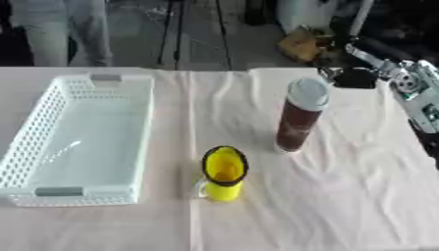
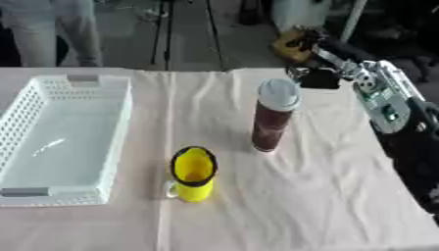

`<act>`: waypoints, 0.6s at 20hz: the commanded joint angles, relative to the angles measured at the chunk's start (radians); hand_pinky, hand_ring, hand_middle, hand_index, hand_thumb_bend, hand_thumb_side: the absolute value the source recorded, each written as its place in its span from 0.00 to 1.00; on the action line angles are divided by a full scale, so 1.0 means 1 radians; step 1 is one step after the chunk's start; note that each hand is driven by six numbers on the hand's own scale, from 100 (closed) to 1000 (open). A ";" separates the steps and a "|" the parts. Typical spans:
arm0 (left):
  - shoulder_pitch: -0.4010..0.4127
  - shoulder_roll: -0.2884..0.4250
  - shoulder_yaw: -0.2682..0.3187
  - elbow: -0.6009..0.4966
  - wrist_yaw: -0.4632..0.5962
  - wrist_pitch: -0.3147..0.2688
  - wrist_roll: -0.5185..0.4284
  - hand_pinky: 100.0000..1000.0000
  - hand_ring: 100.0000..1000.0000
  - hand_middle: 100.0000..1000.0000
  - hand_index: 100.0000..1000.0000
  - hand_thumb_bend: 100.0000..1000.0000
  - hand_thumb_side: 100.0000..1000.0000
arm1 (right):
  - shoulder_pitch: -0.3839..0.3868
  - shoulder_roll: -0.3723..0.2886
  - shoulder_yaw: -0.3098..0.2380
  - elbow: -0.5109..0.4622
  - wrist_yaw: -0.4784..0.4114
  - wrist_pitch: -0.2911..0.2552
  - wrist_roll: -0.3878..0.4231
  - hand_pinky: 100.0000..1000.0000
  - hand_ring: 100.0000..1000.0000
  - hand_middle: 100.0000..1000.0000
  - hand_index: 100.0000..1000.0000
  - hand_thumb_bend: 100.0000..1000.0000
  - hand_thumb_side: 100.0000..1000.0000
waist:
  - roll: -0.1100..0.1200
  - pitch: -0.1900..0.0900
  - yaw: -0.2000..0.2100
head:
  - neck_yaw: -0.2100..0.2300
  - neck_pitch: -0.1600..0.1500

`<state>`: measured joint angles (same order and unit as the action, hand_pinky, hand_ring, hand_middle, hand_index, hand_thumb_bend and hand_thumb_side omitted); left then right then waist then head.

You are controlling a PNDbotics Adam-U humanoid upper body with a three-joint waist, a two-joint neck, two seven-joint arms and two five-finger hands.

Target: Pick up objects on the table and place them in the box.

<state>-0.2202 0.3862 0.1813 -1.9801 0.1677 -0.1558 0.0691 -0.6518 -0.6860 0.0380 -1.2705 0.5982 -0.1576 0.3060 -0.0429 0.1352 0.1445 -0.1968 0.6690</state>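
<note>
Right arm: enters from the right edge of both eye views and extends toward the far right part of the view. Forearm casing silver and pale, with dark joint sections; best seen in the right eye view, where it runs diagonally from lower right up to upper centre-right. Right robot hand (image 2: pixel 315 77): black, at the end of the forearm, held at the far side. Finger posture cannot be made out; the hand reads only as a dark mass. Left arm and left robot hand: not visible in either view
</note>
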 commanded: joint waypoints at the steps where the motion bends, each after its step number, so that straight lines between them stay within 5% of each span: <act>1: -0.007 0.023 0.002 -0.020 0.003 0.000 -0.004 0.50 0.80 0.75 0.78 0.38 0.92 | -0.032 -0.020 -0.006 -0.003 -0.003 -0.001 -0.009 0.84 0.89 0.90 0.95 0.00 0.64 | 0.002 -0.016 0.003 | 0.001 -0.006; 12: -0.010 0.024 0.000 -0.020 0.005 0.002 -0.008 0.50 0.80 0.75 0.78 0.38 0.92 | -0.073 0.009 0.014 0.048 0.005 -0.008 -0.013 0.83 0.88 0.89 0.95 0.00 0.66 | -0.004 -0.016 0.011 | 0.003 -0.002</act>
<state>-0.2202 0.3864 0.1809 -1.9801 0.1694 -0.1524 0.0650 -0.7038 -0.6606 0.0561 -1.2243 0.5981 -0.1637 0.2989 -0.0509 0.1345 0.1549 -0.1964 0.6693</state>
